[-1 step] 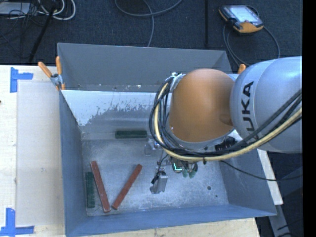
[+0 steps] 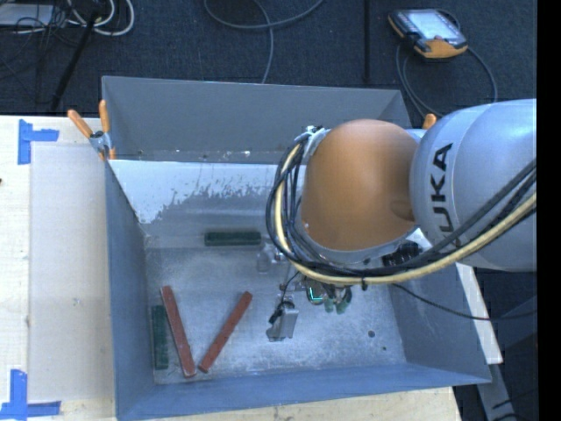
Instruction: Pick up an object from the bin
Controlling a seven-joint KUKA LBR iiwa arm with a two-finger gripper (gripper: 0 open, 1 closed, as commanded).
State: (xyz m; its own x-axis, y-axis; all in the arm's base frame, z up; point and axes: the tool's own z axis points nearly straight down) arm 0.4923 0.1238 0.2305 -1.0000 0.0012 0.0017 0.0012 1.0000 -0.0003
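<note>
My gripper [image 2: 282, 321] hangs below the orange-covered wrist, low over the bin floor right of centre. Nearest to it, just to its left, a reddish-brown flat stick [image 2: 225, 331] lies slanted on the floor, apart from the gripper. A second reddish-brown stick [image 2: 177, 331] lies further left, its lower end close to the first one's. A dark green bar [image 2: 159, 337] rests along that second stick's left side, by the bin's left wall.
Another dark green bar [image 2: 232, 238] lies flat near the back of the floor, left of the arm. The arm's large body and its cables cover the right half of the bin.
</note>
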